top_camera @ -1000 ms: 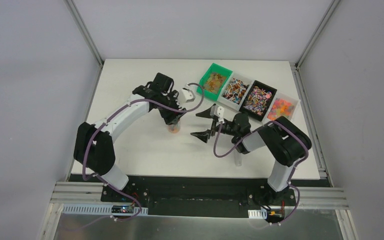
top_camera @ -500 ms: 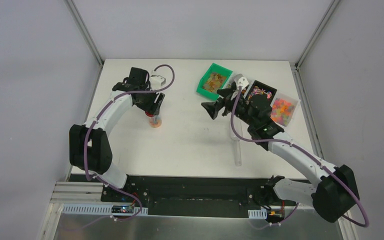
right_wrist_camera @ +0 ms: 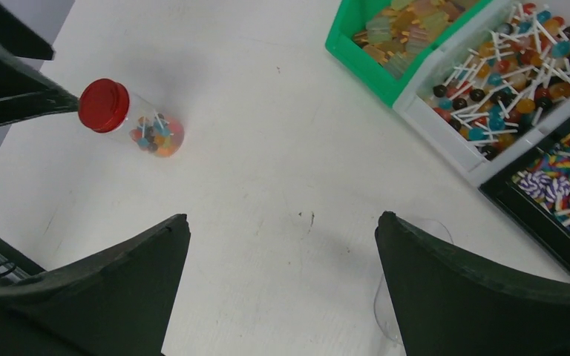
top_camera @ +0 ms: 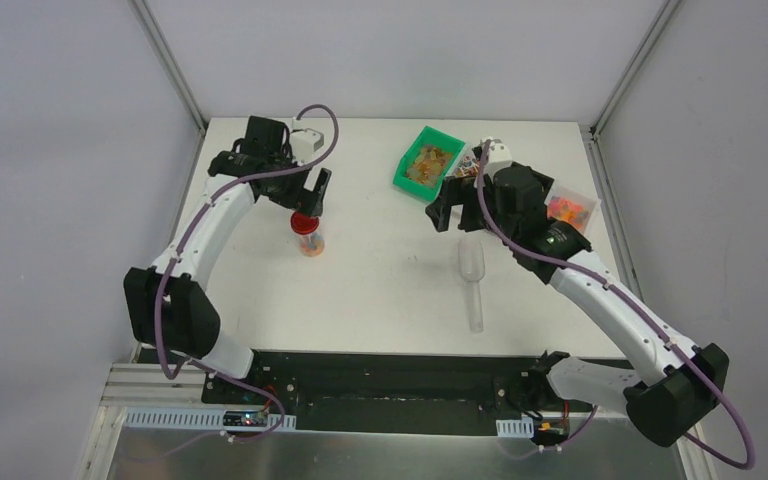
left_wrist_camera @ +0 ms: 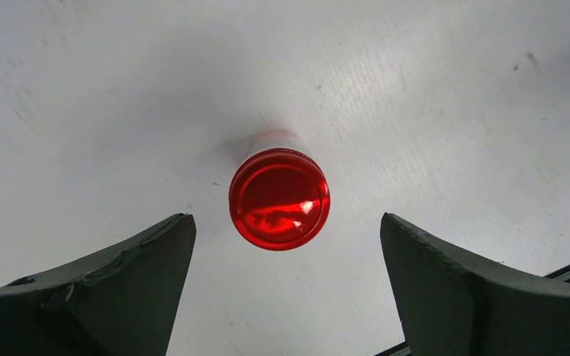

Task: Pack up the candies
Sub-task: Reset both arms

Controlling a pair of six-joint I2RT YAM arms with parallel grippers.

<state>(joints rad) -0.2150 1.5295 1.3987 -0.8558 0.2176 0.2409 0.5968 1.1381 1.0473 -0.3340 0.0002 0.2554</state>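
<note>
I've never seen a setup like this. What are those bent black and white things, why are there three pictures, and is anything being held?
Those are two robot arms bolted at the near edge of a table, each ending in a two-fingered gripper. The wide picture looks down from above and behind them. The other two come from small cameras on each wrist, so the dark wedges at the bottom are that gripper's own fingers. On the table stand a small clear jar with a red lid and some candies inside, a clear plastic scoop, and a row of bins holding more sweets. The left gripper hovers open above the jar. The right gripper is open too, over the table near the scoop. Nothing is held.
</note>
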